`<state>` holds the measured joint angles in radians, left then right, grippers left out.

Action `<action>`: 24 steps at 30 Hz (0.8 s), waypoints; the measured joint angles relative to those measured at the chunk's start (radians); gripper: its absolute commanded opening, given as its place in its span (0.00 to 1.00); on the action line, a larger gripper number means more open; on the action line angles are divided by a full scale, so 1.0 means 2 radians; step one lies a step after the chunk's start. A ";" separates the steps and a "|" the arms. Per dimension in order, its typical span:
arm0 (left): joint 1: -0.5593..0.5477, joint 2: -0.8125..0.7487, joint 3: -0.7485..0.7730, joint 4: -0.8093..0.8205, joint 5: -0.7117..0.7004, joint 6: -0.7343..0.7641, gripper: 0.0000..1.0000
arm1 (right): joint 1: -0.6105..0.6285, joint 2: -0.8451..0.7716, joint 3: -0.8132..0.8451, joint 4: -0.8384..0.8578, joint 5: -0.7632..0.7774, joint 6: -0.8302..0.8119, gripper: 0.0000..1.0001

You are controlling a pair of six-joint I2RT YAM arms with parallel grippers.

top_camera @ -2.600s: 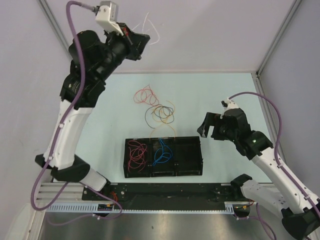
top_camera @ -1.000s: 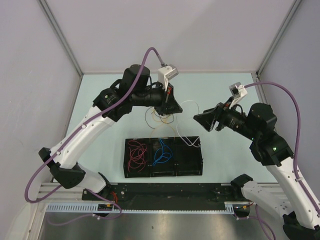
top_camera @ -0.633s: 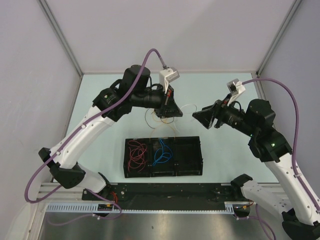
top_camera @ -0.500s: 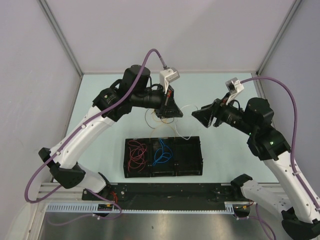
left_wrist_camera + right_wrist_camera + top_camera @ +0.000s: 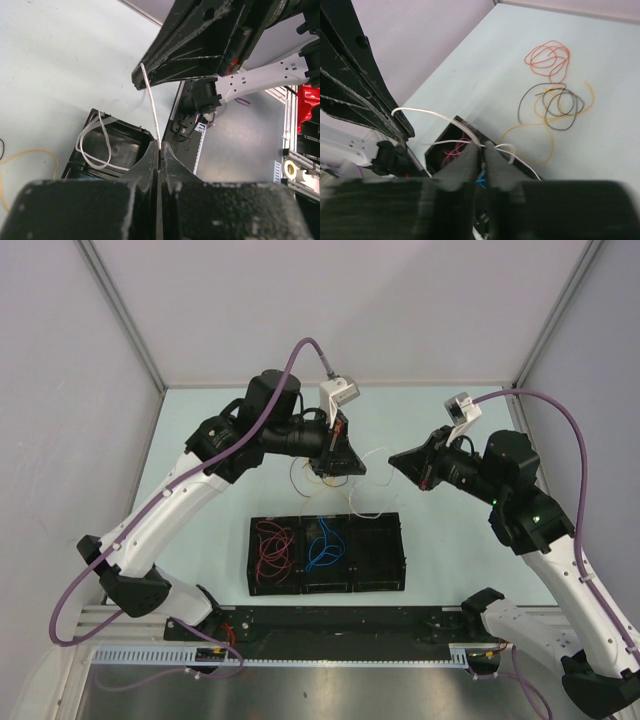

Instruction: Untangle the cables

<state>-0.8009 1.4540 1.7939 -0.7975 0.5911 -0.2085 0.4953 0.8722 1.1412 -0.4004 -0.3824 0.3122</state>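
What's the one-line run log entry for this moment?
phase: untangling | left gripper: shut on white cable | right gripper: shut on same cable | slack: loop hangs into black tray

Top camera looks down from behind — both wrist cameras, close in, share the black tray (image 5: 127, 150).

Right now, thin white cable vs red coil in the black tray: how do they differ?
The thin white cable is pinched by the left hand and right hand, stretched between them; the red cable coil lies untouched in the black tray's left compartment. The white cable is drawn out, the red coil bunched. Both are thin wires.
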 measured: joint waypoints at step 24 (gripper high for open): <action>0.001 -0.048 -0.091 -0.001 -0.290 -0.006 1.00 | 0.000 0.019 0.059 -0.101 0.108 0.049 0.00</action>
<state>-0.7990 1.3579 1.6112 -0.7986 0.0116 -0.2195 0.4953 0.9104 1.2594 -0.6025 -0.1665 0.4107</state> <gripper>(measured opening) 0.996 0.012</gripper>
